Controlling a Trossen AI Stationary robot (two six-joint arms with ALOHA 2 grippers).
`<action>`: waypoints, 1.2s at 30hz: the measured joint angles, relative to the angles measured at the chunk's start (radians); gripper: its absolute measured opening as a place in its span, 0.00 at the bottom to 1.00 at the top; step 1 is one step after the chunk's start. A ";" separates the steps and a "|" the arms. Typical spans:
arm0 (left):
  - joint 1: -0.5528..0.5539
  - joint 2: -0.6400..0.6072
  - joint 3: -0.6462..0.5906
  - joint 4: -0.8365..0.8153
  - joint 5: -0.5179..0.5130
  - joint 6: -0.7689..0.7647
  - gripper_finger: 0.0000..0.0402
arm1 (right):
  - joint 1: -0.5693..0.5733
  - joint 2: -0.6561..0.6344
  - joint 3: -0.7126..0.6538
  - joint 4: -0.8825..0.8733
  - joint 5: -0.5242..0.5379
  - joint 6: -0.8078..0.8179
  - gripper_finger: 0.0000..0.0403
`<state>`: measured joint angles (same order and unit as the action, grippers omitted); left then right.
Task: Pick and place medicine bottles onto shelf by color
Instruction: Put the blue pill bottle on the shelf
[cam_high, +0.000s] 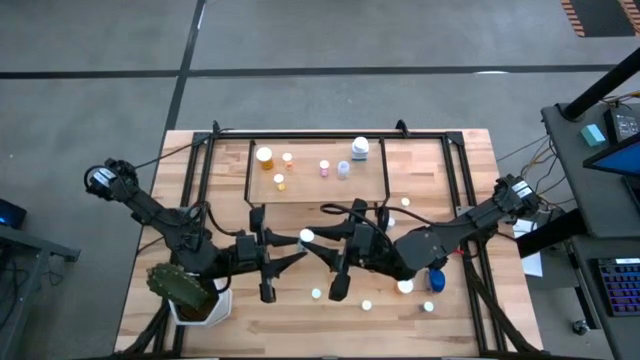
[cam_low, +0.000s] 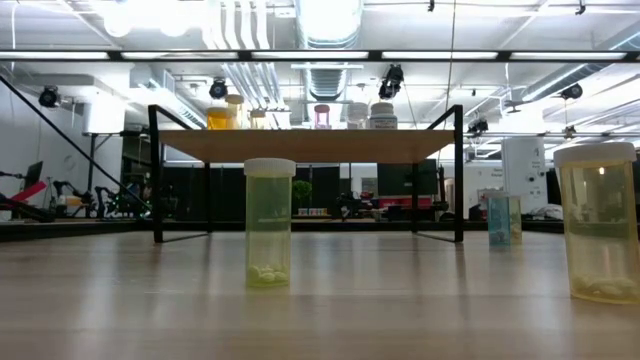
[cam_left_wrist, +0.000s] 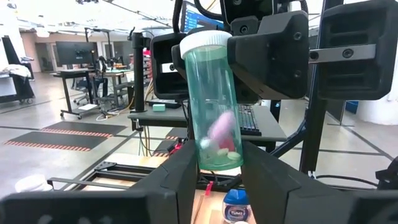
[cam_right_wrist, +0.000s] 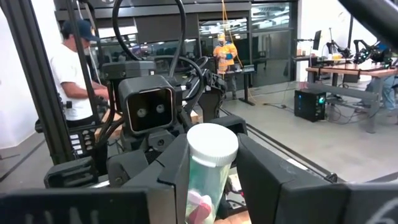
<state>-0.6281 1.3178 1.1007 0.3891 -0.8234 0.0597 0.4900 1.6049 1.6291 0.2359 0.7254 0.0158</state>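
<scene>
Both arms are black, made of thick blocky segments with round joints. Black cables loop along them. The left arm has white striped markings near its base; the right arm has them also.

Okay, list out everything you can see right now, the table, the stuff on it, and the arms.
table: one, light wood, fills the middle of the high view
shelf: one, light wood on black legs, toward the top of the high view
shelf bottles: six, orange, pink, pale blue and one wider, standing on the shelf
loose bottles: about five, white-capped, standing on the table
blue bottle: one, under the right arm
cactus pot: one, white with a green plant, under the left arm
people: two, in the room behind
held bottle: one, pale green, white cap, between both grippers
left gripper: at the held bottle's base
right gripper: jaws closed on its cap end
</scene>
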 joint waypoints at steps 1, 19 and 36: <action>0.000 0.000 0.000 -0.003 0.000 0.000 0.28 | 0.000 0.000 0.000 0.000 0.000 0.001 0.25; -0.002 -0.141 -0.030 -0.348 -0.016 -0.239 0.57 | -0.076 -0.071 -0.003 -0.626 0.283 0.315 0.25; -0.002 -0.176 -0.030 -0.347 -0.015 -0.222 0.57 | -0.245 -0.148 -0.322 -1.045 0.308 0.875 0.25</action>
<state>-0.6304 1.1419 1.0706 0.0424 -0.8386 -0.1627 0.2448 1.4565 1.3071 -0.8093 1.0332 0.8904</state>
